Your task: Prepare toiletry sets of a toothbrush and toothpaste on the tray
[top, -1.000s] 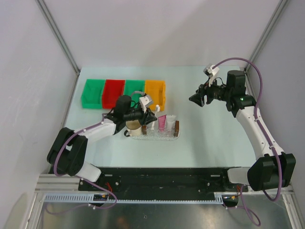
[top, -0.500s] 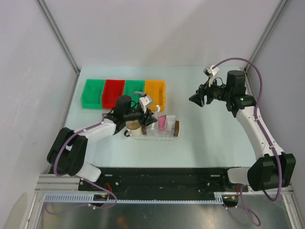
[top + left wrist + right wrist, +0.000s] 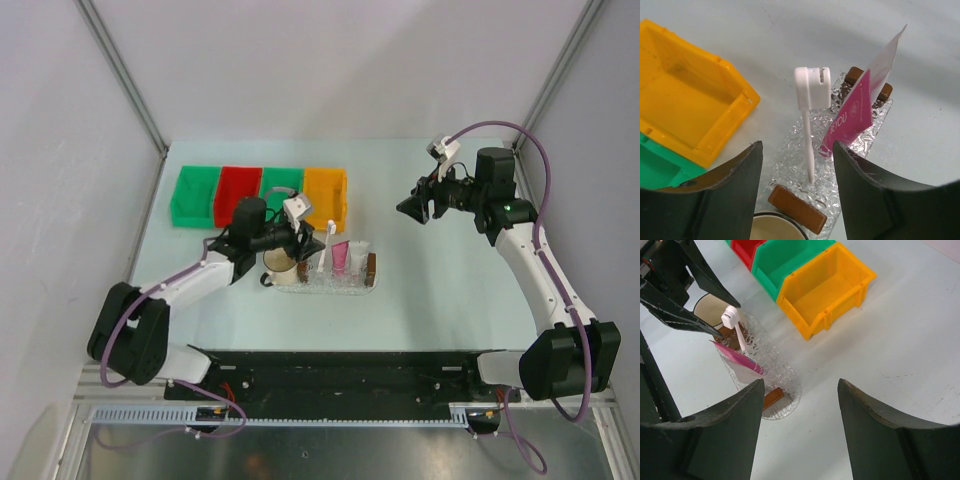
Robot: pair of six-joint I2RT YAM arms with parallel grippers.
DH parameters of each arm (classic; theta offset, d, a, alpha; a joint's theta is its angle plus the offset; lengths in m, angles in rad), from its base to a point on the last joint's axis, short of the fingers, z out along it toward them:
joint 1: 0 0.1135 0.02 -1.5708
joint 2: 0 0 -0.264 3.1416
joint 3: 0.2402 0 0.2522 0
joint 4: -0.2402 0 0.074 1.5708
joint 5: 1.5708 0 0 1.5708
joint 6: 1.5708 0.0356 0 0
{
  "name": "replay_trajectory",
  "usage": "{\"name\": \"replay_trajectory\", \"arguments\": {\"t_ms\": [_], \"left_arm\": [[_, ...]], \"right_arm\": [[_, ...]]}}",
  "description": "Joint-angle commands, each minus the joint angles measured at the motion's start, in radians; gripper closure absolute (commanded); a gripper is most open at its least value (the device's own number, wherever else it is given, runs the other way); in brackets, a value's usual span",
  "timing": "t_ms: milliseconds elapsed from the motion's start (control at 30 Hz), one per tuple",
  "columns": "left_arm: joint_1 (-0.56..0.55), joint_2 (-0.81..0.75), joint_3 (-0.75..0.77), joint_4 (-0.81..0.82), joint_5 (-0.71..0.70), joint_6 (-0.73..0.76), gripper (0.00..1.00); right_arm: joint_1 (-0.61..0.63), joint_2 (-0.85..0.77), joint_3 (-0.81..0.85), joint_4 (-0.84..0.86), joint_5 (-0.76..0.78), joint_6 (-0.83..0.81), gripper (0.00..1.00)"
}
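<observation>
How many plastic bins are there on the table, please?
4, in one row, left to right: the left green bin, the red bin, the right green bin, the orange bin. None seems hidden.

White arm links (image 3: 535,265), black joints (image 3: 495,175), purple cables (image 3: 545,165), dark claw fingers (image 3: 730,200)

The pale green counter (image 3: 440,285) carries four bins in a row at its far left: a green bin (image 3: 196,196), a red bin (image 3: 235,196), a second green bin (image 3: 281,182) and an orange bin (image 3: 326,196). Just in front sits the clear crinkled tray (image 3: 338,285), with a brown block at each short end. A round cream cup (image 3: 279,268) stands at its left end.
</observation>
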Motion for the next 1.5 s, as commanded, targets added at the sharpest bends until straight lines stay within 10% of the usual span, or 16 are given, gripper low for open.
{"name": "replay_trajectory", "arguments": {"t_ms": [0,767,1000,1467], "left_arm": [[0.028,-0.068,0.018,-0.019,-0.006,0.058,0.37],[0.419,-0.323,0.105,-0.139,0.025,-0.217,0.15],[0.569,-0.286,0.131,-0.139,0.017,-0.354,0.0],[0.6,-0.229,0.157,-0.153,-0.135,-0.377,0.0]], "right_arm": [[-0.006,-0.003,0.002,0.012,-0.013,-0.012,0.34],[-0.005,-0.017,0.002,0.056,0.185,0.033,0.27],[-0.014,0.006,0.002,0.068,0.264,0.068,0.1],[-0.014,0.077,0.051,0.056,0.564,0.17,0.0]]}}
